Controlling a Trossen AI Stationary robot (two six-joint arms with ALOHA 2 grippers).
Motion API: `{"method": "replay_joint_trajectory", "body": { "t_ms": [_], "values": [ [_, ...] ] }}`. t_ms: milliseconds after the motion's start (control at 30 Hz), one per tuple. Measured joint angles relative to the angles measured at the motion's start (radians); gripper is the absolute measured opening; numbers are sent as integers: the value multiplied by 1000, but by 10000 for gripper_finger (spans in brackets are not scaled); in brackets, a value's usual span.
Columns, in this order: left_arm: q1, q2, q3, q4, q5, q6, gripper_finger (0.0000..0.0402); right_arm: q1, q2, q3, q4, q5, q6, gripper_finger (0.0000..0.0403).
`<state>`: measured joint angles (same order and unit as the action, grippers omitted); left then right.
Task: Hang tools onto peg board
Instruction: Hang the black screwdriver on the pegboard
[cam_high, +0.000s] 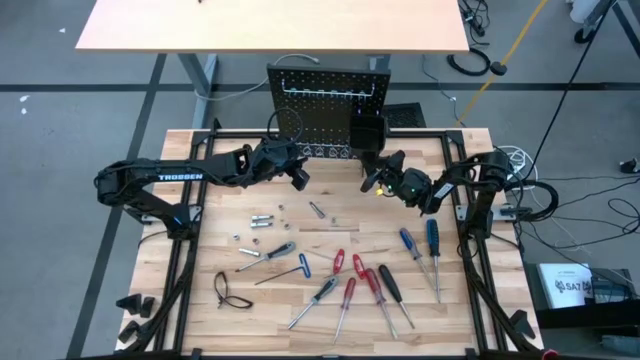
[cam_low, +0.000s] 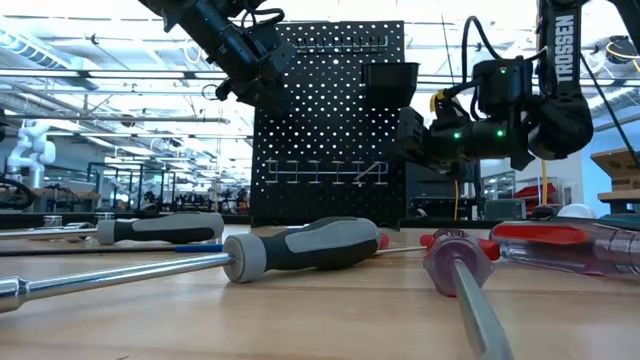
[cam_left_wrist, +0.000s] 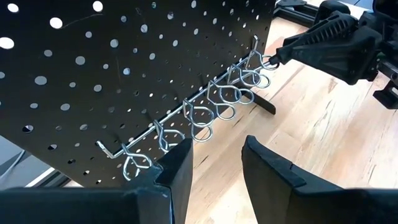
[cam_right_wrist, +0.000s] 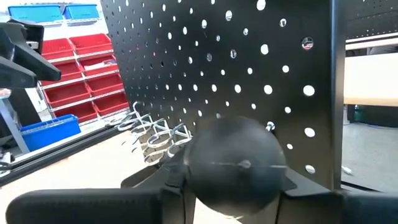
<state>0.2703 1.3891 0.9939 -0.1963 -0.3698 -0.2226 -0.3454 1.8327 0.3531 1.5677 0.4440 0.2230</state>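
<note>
- Two end effectors sit at upper centre: the right end effector (cam_high: 385, 184) clamps a black-handled tool (cam_right_wrist: 235, 163) by the hook rail (cam_left_wrist: 205, 106).
- Left end effector (cam_high: 297, 178): fingers apart, empty.
- Peg board (cam_high: 328, 105) stands behind; screwdrivers (cam_high: 375, 282) lie lower centre on the bench (cam_high: 250, 320).

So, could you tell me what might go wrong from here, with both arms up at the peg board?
1. The right gripper is at the end loop of the hook rail; a slight miss could bend the loop or shove the peg board backwards.
2. The left gripper hovers, jaws open and empty, just in front of the same rail; the two arms could knock together.
</note>
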Motion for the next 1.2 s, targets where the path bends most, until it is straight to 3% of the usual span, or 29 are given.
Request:
{"method": "replay_joint_trajectory", "body": {
  "t_ms": [333, 567, 867, 1200],
  "values": [
    [0, 0, 0, 0, 0, -3, 138, 1, -99, -5, -18, -4, -33, 94],
    [0, 0, 0, 0, 0, -6, 138, 1, -232, -60, -206, -9, -25, 86],
    [0, 0, 0, 0, -1, -6, 138, 0, -353, -75, -327, -51, -25, 86],
    [0, 0, 0, 1, -1, -8, 138, 0, -467, 47, -699, -59, -27, 86]
  ]
}}
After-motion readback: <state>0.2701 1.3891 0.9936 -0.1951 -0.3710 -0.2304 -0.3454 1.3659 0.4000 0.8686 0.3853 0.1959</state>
